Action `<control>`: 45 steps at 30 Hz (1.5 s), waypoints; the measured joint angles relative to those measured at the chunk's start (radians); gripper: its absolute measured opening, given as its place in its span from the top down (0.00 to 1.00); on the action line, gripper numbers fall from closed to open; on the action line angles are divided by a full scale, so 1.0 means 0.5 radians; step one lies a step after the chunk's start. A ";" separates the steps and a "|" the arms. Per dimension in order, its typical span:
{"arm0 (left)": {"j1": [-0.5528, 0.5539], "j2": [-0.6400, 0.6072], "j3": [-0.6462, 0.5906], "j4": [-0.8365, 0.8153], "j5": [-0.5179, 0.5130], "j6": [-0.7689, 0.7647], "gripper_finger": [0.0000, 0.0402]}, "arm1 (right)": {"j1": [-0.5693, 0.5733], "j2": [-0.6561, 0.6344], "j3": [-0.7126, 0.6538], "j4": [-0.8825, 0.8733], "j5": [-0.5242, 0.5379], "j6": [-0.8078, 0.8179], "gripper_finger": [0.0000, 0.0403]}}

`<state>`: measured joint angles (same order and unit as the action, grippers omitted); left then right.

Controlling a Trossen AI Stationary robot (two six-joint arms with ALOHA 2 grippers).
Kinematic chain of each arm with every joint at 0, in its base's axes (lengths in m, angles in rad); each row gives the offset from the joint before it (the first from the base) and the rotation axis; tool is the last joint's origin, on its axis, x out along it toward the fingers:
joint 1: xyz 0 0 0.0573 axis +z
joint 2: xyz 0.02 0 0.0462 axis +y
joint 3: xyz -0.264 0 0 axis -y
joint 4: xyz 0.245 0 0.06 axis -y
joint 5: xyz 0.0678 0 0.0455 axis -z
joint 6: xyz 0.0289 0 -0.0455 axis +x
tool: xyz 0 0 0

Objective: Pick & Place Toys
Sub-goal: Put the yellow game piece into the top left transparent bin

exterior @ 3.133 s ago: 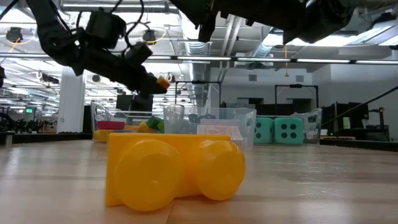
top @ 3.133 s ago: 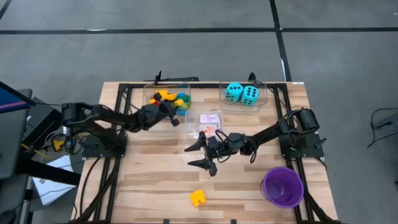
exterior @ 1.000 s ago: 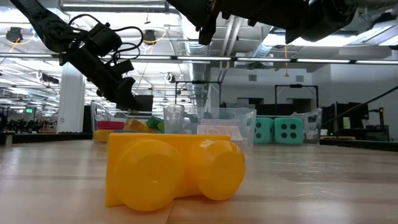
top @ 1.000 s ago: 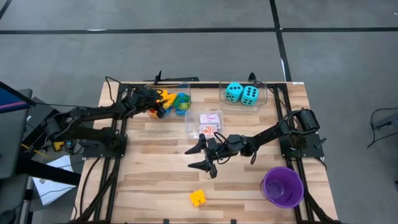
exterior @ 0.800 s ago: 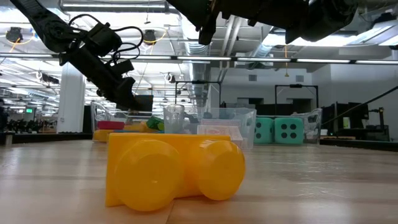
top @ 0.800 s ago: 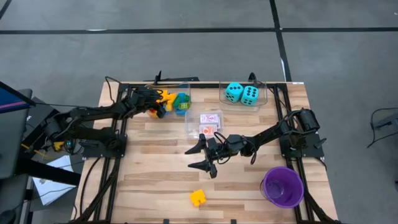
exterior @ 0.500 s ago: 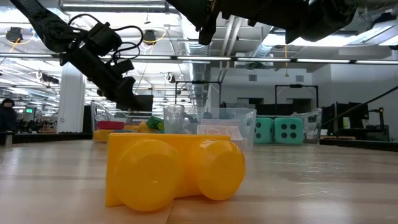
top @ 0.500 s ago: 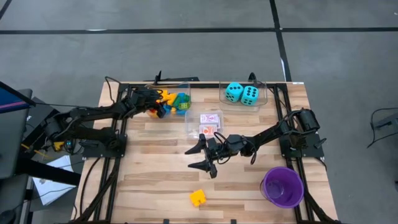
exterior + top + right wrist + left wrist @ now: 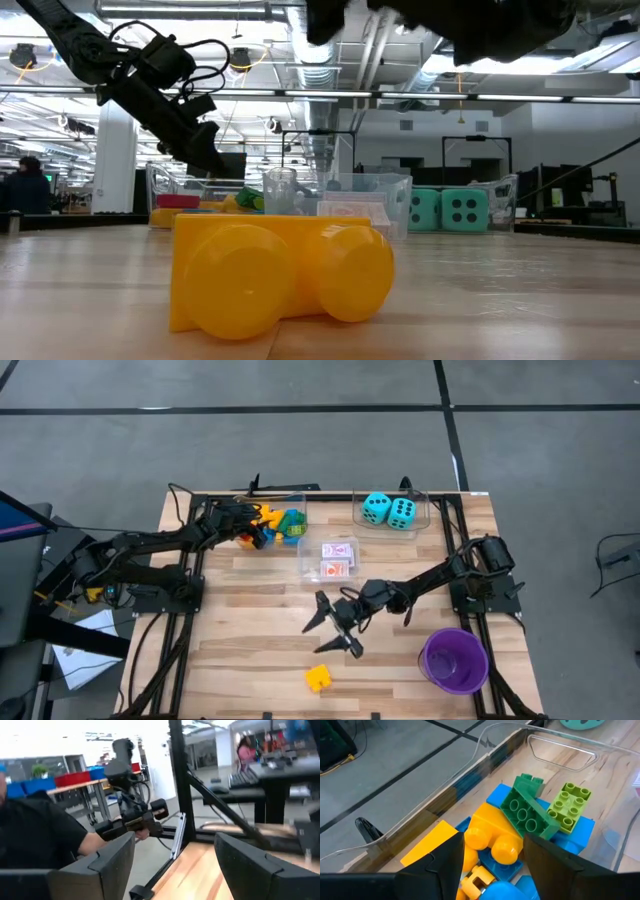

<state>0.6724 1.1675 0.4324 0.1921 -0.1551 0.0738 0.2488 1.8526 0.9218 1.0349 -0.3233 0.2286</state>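
Left gripper [image 9: 252, 523]: I see it over the brick bin [image 9: 298, 510] at the far left of the table, fingers spread, nothing between them; its tips are visible in the wrist view, which shows the bricks [image 9: 520, 827] heaped below, yellow, blue and green. Right gripper [image 9: 333, 630]: mid-table toward the near edge, fingers wide apart, empty, poised above bare wood. Loose yellow brick [image 9: 318, 679]: near edge, centre, just short of the right gripper. Dice [image 9: 389, 510]: in the far right bin. Card packs [image 9: 338, 558]: in the middle bin, faces too small for me to read. Cup [image 9: 455, 661]: near right corner.
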 joint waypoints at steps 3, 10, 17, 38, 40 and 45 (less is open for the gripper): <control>0.000 0.000 0.000 0.014 0.000 0.000 0.50 | 0.059 0.001 0.071 -0.041 0.001 -0.180 0.34; -0.008 0.000 0.000 0.015 0.000 -0.001 0.50 | 0.188 0.001 0.356 -0.685 0.211 -0.522 0.34; -0.086 -0.101 0.000 0.111 0.188 -0.006 0.51 | 0.249 0.001 0.593 -1.255 0.391 -0.624 0.34; -0.885 -0.718 -0.006 0.296 0.589 0.203 0.47 | 0.288 0.000 0.645 -1.590 0.390 -0.337 0.34; -0.955 -0.727 -0.006 0.366 0.590 0.221 0.46 | 0.346 0.000 0.645 -1.580 0.391 -0.299 0.34; -1.080 -0.726 -0.006 0.573 0.590 0.225 0.42 | 0.514 0.000 0.645 -1.458 0.447 -0.321 0.34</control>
<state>0.1324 0.8047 0.4294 0.4786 0.1398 0.1865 0.5060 1.8526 1.2446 0.3061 -0.0996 0.0682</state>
